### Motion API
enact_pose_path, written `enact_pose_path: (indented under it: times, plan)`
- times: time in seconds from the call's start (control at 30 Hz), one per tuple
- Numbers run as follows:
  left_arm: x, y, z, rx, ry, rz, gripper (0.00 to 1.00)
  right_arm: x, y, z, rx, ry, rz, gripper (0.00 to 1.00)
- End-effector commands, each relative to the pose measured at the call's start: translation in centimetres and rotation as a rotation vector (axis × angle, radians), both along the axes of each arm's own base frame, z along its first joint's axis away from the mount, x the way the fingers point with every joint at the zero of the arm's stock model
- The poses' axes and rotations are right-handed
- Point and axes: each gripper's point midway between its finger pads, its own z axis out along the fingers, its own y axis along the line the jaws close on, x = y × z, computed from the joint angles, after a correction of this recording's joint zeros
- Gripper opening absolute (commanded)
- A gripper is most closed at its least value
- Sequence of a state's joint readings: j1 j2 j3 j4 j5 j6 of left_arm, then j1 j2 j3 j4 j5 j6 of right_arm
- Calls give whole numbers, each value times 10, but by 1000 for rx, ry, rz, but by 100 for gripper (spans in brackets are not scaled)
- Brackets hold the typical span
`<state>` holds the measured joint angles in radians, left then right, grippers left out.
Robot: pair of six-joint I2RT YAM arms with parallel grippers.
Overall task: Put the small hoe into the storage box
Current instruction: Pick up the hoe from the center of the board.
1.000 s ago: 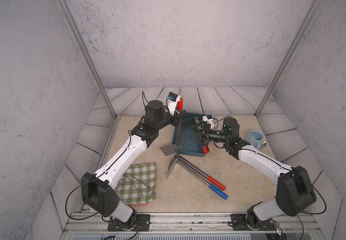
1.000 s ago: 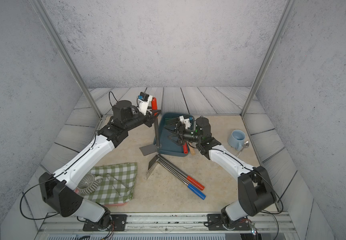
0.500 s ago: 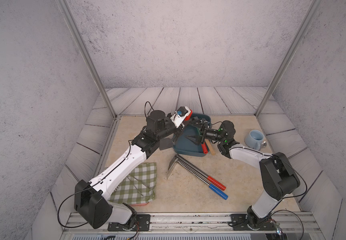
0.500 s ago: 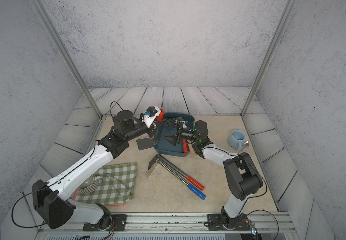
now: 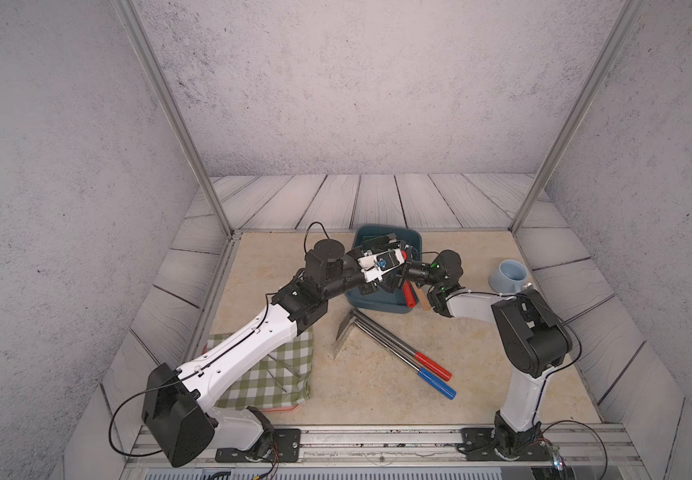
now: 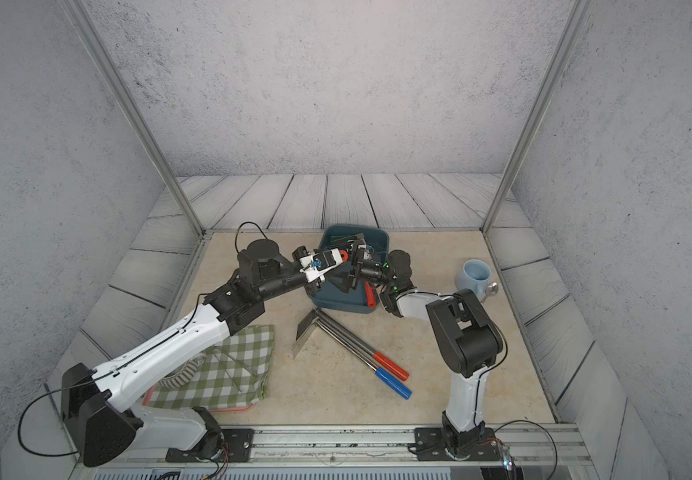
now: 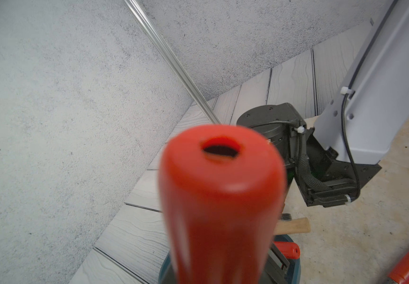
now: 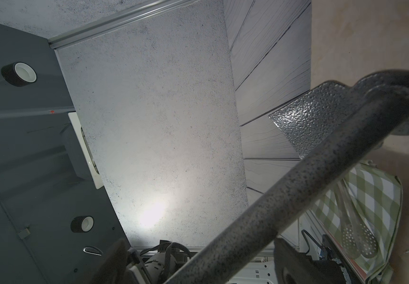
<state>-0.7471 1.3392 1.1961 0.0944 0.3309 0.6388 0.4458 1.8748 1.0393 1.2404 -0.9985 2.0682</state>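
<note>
Change: left arm (image 5: 253, 336) has tipped the small hoe (image 7: 223, 196) from upright at the box's edge to a slant above it; right arm (image 5: 523, 332) has folded in at the elbow.
Near desk: checked cloth (image 5: 269, 374) lies on the desk (image 5: 502, 374) under the left arm, well apart from the work.
Mid desk: red-gripped tool (image 5: 431, 365) and blue-gripped tool (image 5: 435, 384) lie side by side just in front of the box, untouched; probably not wanted.
Storage box (image 5: 377, 305): at the back of the desk, with another red-handled tool (image 5: 407, 293) propped over its near rim.
Mug (image 5: 508, 276): off to the right, well apart.
Left pincer (image 5: 396, 262): clamped tight on the hoe's red grip, whose end pokes toward the right arm. Held by the handle, probably so shaft and blade can go in first.
Right pincer (image 6: 355, 266): jaws spread wide. The speckled shaft runs between them with daylight either side, so it grips nothing; likely steadying or waiting.
Hoe position: above the box, blade (image 8: 304, 118) at the far end of the shaft. Cannot tell whether any part touches the box floor.
Step judged: lowering and letting go remain.
</note>
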Motion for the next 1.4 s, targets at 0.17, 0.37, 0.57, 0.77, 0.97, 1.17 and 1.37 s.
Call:
enact_pose_path:
  times: [0.17,0.37,0.57,0.77,0.97,1.17,1.37]
  plan:
    - [-29,-16,30,-3,-225,-67,0,-4,2,8,63,243,117,92]
    - [-20,-9,30,2,-316,7,0,-22,-4,0,35,239,142,92]
    - [-19,-16,27,-7,-312,-12,0,-27,-3,-2,32,234,144,91]
    - [-24,-21,29,-4,-324,-38,0,-24,-1,3,36,221,151,87]
    - [-32,-29,23,16,-333,-63,0,-16,6,3,37,222,168,83]
    - [-35,-35,15,44,-350,-75,0,-11,10,0,35,226,173,70]
    - [-37,-37,18,41,-376,-78,0,-7,11,-4,31,233,174,53]
